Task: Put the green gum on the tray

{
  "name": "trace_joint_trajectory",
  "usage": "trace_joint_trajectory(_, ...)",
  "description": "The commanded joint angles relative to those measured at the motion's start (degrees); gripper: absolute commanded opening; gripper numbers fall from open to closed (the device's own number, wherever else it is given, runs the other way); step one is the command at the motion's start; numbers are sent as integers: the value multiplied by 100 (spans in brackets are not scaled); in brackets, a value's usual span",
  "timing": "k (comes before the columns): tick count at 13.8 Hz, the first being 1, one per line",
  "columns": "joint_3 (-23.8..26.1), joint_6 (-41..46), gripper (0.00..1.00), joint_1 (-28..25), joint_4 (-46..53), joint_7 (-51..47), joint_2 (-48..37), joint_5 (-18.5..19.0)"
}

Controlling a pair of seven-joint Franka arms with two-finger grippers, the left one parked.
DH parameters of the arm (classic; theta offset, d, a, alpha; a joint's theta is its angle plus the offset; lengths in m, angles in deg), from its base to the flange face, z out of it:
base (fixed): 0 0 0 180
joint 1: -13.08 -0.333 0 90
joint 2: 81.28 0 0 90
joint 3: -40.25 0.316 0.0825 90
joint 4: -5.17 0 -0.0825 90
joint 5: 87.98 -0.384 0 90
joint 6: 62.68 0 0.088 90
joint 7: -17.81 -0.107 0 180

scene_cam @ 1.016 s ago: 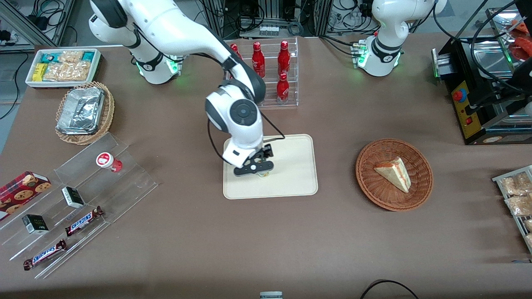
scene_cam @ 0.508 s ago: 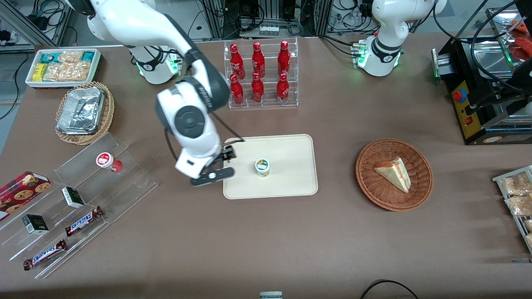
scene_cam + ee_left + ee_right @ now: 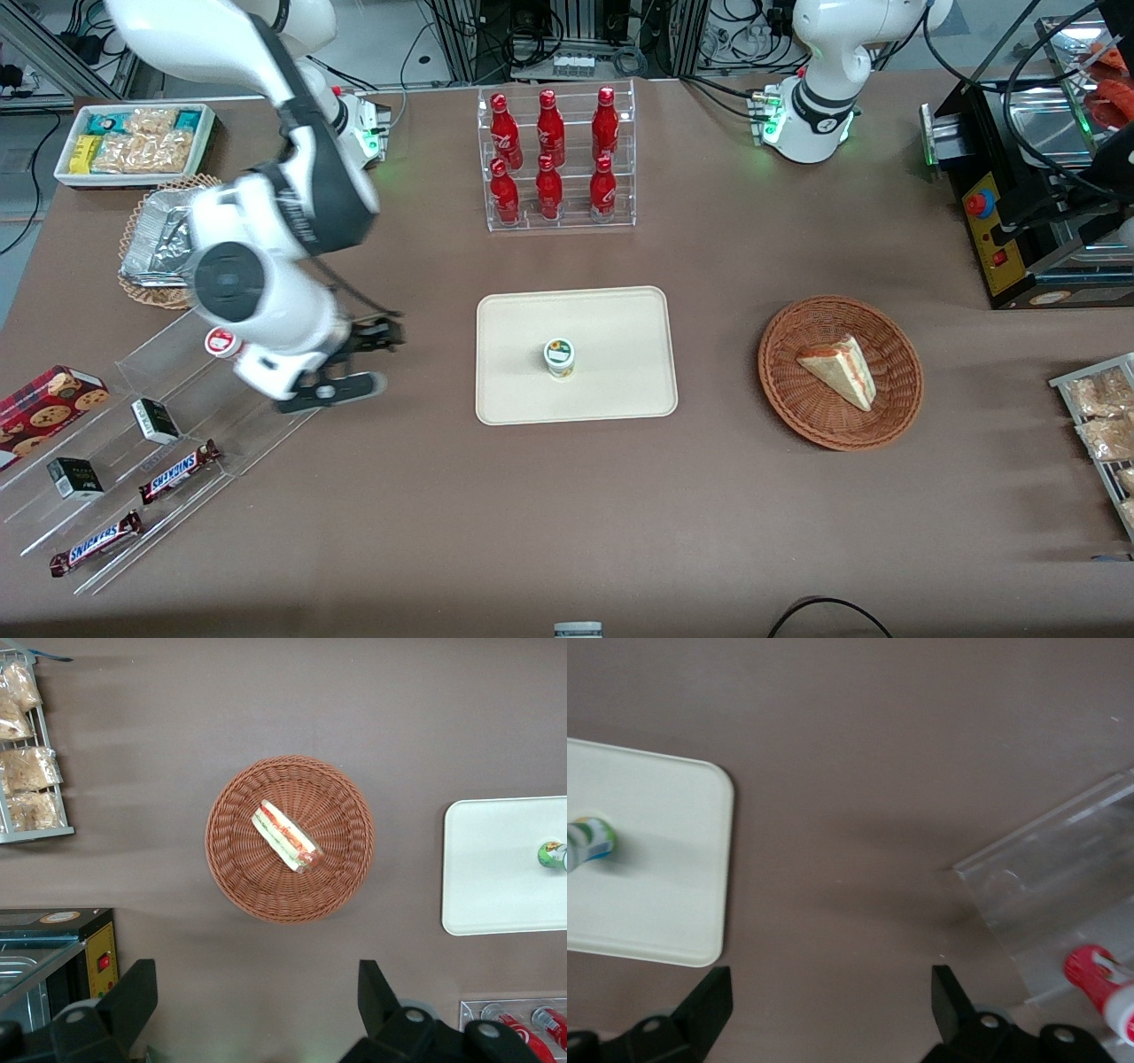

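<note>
Green gum [image 3: 559,358] stands upright on tray [image 3: 620,310]; gripper [image 3: 341,368], open wide and empty, hangs well apart above bare table between the clear stand and the tray—placement judged complete, only parking remains.

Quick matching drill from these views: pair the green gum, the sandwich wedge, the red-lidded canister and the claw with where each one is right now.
Things:
1. green gum
2. sandwich wedge
3. red-lidded canister
4. claw

Places:
A. in the round wicker basket
B. open, above bare table between the clear display steps and the tray
C. upright on the tray
D. on the clear display steps

Pairs: 1-C, 2-A, 3-D, 4-B
</note>
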Motion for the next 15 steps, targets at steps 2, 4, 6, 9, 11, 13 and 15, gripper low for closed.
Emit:
trace_joint_trajectory(2, 37, 25, 100, 814, -616, 129, -642, -104)
trace_joint_trajectory(4, 37, -72, 100, 1262, -924, 244, -968, -104)
trace_joint_trajectory(6, 37, -63, 100, 1544, -951, 375, -1153, -86)
trace_joint_trajectory(9, 29, 68, 100, 1870, -986, 1226, -1425, -60)
trace_joint_trajectory(11, -76, 305, 100, 1924, -986, 1237, -1601, -42)
trace_joint_trajectory(13, -182, 577, 100, 1915, -977, 1211, -1777, -42)
trace_joint_trajectory(15, -182, 841, 100, 1915, -969, 1185, -1909, -42)
